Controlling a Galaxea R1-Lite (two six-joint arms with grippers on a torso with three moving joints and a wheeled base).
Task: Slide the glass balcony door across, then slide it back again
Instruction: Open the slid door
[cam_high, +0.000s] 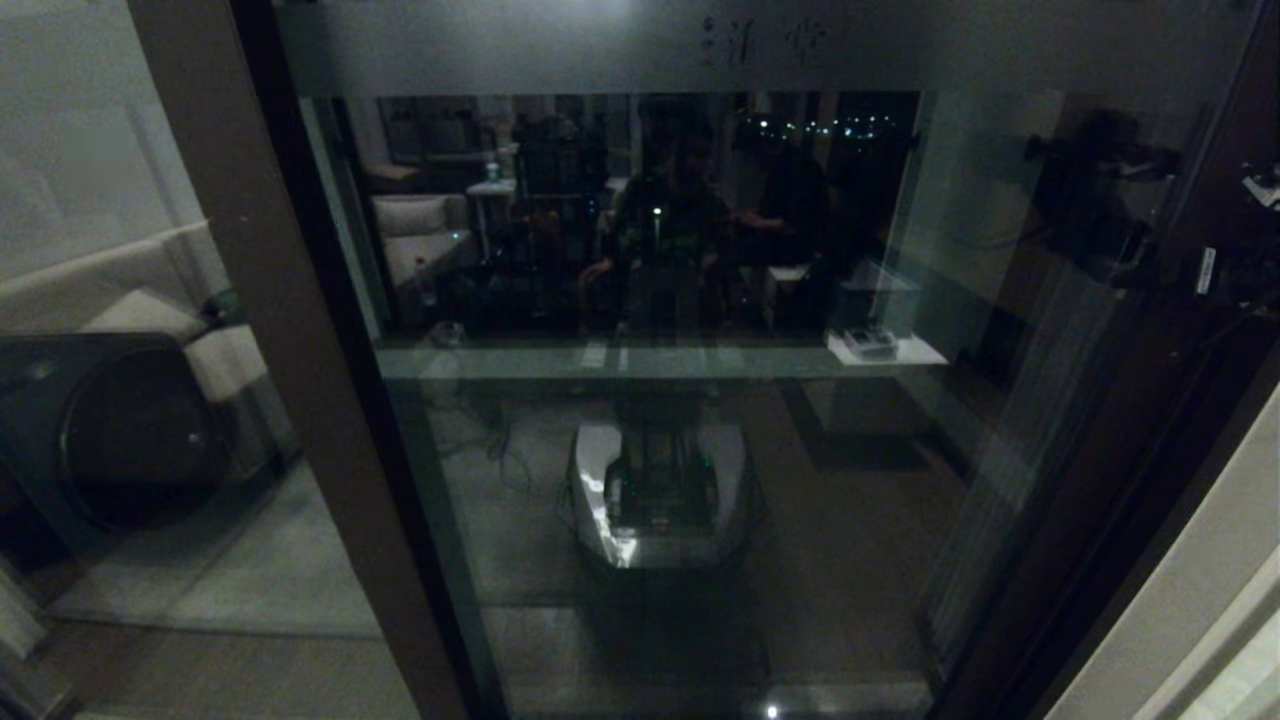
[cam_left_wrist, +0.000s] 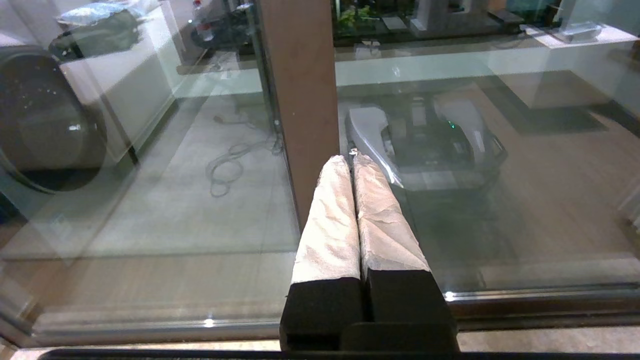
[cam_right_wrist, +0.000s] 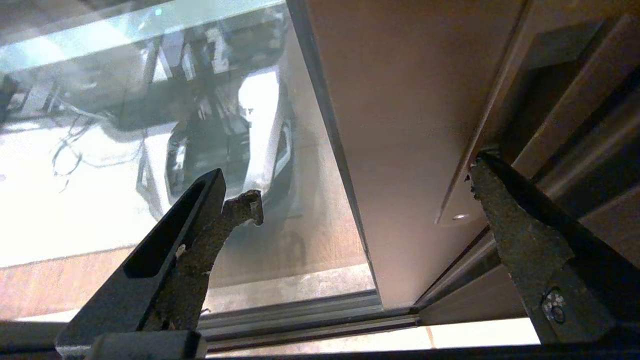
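The glass balcony door (cam_high: 700, 450) fills the head view, with a frosted top strip (cam_high: 600, 45) bearing characters and dark brown stiles left (cam_high: 300, 350) and right (cam_high: 1150, 420). In the left wrist view my left gripper (cam_left_wrist: 350, 159) is shut, its white-wrapped fingers pressed together with nothing between them, the tips at the edge of a brown stile (cam_left_wrist: 300, 90). My right gripper (cam_right_wrist: 360, 187) is open. Its fingers (cam_right_wrist: 240, 205) straddle the door's other brown stile (cam_right_wrist: 410, 125) without closing on it. The handle is not clearly visible.
A dark round-fronted washing machine (cam_high: 120, 430) stands behind the glass at the left. The glass mirrors the robot's base (cam_high: 660, 490). The floor track (cam_right_wrist: 300, 315) runs along the door's foot. A pale wall (cam_high: 1200, 600) borders the right side.
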